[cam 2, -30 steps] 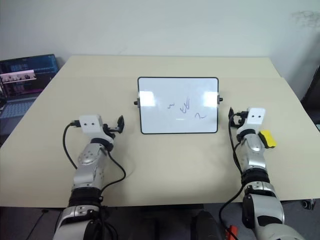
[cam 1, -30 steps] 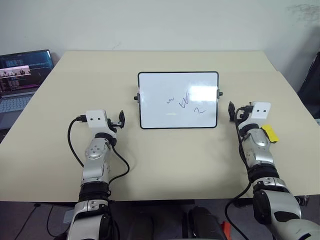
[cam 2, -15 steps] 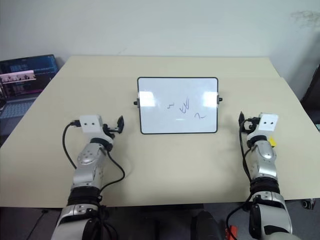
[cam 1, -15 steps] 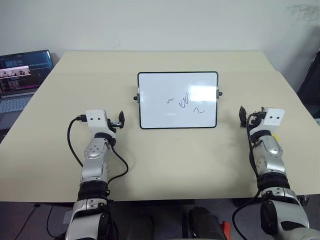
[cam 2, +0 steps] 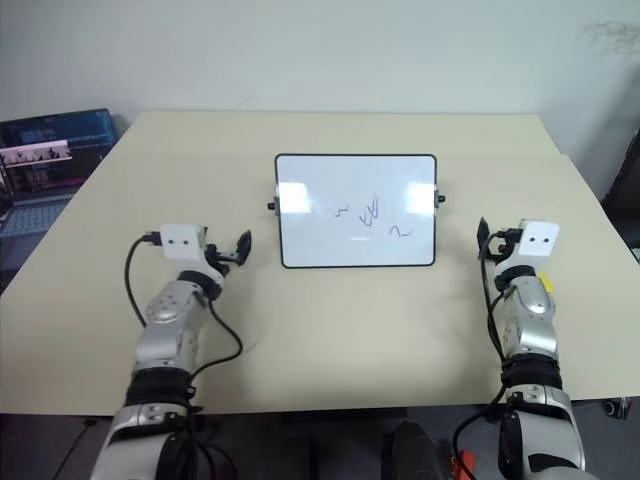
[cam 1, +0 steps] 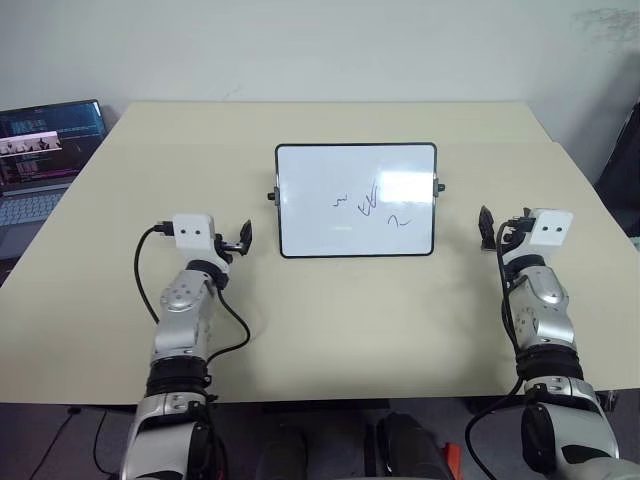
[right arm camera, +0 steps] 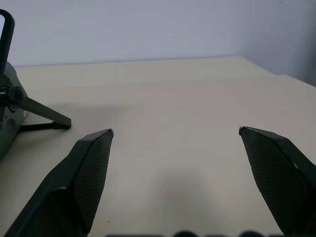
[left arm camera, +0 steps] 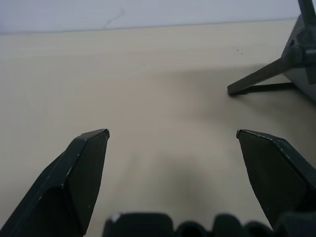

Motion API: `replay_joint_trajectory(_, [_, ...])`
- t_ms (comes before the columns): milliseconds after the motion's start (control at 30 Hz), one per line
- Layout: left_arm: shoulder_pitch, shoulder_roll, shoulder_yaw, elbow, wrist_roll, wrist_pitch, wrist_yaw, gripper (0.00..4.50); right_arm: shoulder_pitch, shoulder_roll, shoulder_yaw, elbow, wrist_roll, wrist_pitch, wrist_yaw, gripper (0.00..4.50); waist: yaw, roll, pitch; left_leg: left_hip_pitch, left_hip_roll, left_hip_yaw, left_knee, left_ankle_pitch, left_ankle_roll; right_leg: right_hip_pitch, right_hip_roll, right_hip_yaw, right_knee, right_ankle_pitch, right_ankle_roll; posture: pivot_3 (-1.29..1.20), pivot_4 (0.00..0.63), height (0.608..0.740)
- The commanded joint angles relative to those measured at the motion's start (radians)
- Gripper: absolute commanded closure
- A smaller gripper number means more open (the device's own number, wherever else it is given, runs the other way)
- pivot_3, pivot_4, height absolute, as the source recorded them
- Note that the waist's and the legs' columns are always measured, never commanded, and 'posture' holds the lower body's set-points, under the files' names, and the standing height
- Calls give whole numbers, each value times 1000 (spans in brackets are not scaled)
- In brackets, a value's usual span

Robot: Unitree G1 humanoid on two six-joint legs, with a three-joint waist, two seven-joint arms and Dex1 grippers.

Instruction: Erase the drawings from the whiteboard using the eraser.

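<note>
The whiteboard [cam 1: 356,200] stands propped on its stand in the middle of the table, black-framed and glossy. The drawings [cam 1: 370,205], a few dark squiggles, sit right of its centre. My left gripper [cam 1: 243,238] hovers open just off the board's lower left corner, pointing forward. In the left wrist view its gripper [left arm camera: 173,133] is empty, with the board's stand leg [left arm camera: 256,81] ahead of it to one side. My right gripper [cam 1: 487,228] is open beside the board's right edge; the right wrist view shows this gripper [right arm camera: 175,132] empty over bare table. The eraser is mostly hidden behind my right arm.
An open laptop [cam 1: 40,150] sits off the table's far left corner. The beige table [cam 1: 330,320] stretches wide around the board. A dark object [cam 1: 622,170] stands at the right, beyond the table edge.
My right arm has shifted to the right, away from the board, and now mostly covers the spot where the yellow eraser showed. The left arm has hardly moved.
</note>
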Motion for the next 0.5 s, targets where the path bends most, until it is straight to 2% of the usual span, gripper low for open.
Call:
replay_joint_trajectory(33, [-32,95,9,-122,-89,105,-160,0,22,-59,-17,-146,52,110,55,20,0,0,0,0,0,0,0,0,0,0,0,0,0,0,0,0,150,740])
replay_joint_trajectory(233, [-61,217,-67,-278,-187,287,-405,0,41,-203,-31,-274,104,347,148,20,3,1,1,0,0,0,0,0,0,0,0,0,0,0,0,0,150,740])
replay_joint_trajectory(333, [-104,203,-128,-275,-165,295,-446,0,57,-267,-41,-341,142,490,180,20,7,1,1,0,0,0,0,0,0,0,0,0,-1,0,0,0,150,740])
replay_joint_trajectory(500, [-156,118,-268,-291,-176,349,-546,0,92,-378,-76,-436,188,717,208,20,5,0,1,-1,0,0,0,0,0,0,0,0,-1,0,0,0,150,740])
